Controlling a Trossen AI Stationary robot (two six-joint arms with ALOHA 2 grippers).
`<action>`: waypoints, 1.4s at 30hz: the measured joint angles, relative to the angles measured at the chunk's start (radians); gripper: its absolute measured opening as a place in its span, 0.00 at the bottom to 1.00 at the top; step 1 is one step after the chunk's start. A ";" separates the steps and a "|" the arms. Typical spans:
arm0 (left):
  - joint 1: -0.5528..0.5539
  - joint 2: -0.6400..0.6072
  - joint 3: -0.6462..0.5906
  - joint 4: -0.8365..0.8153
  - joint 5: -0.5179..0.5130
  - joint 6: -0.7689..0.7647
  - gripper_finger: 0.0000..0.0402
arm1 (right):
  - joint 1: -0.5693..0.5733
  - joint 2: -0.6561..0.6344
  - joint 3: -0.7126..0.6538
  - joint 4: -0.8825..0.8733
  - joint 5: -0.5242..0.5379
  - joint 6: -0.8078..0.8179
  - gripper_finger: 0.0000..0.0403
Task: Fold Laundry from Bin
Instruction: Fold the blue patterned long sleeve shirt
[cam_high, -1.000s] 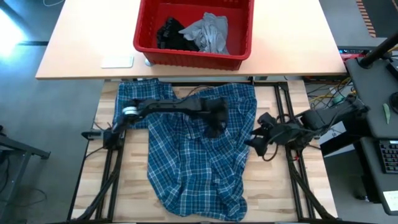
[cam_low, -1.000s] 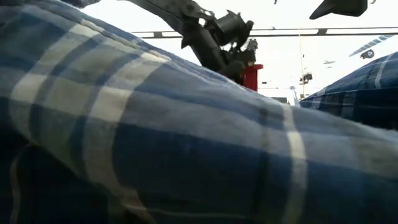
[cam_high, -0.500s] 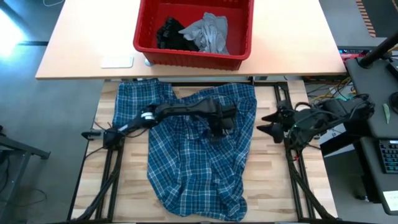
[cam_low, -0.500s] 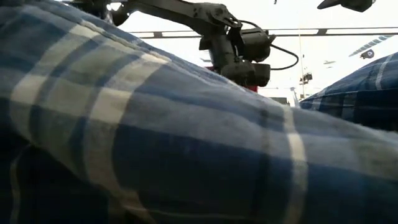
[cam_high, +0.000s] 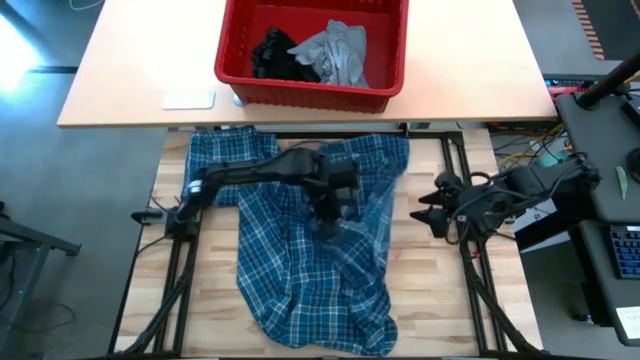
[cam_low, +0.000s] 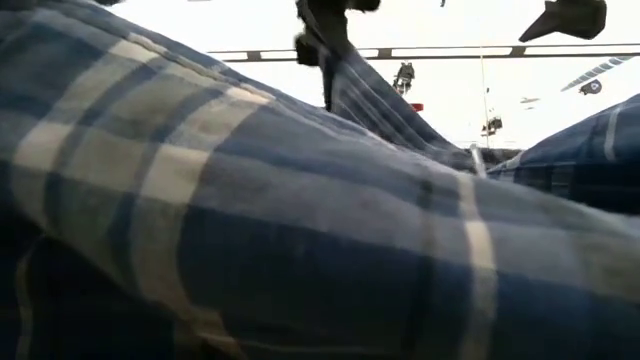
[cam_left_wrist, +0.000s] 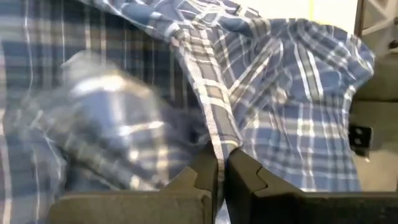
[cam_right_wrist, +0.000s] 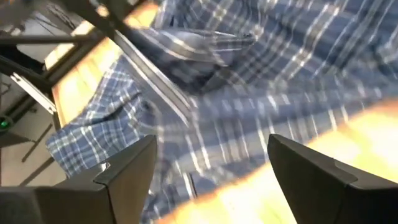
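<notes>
Plaid shirt (cam_high: 310, 260) is lying spread on the table, its edge showing pinched in the left gripper (cam_left_wrist: 222, 163) only from the wrist; the right gripper (cam_high: 425, 208) is gaping beside it. Two garments are sitting in one red bin (cam_high: 385, 95).

The left gripper (cam_high: 330, 212) reaches mid-table, jaws pinched tight (on cloth), while the right gripper (cam_high: 424, 207) hangs wide apart.

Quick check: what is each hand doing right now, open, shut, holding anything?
Left hand: shut on a fold of the plaid shirt.
Right hand: open, empty, at the table's right edge.
</notes>
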 joint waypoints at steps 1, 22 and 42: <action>-0.021 -0.019 -0.007 -0.021 -0.018 -0.029 0.00 | 0.002 0.002 -0.011 -0.001 -0.007 0.009 0.75; -0.436 -0.087 -0.188 -0.059 -0.222 -0.722 0.06 | -0.048 0.157 -0.124 -0.007 -0.043 0.143 0.86; -0.210 -0.099 -0.132 -0.181 -0.092 -0.515 0.66 | -1.081 0.527 -0.461 0.701 -0.506 0.025 0.80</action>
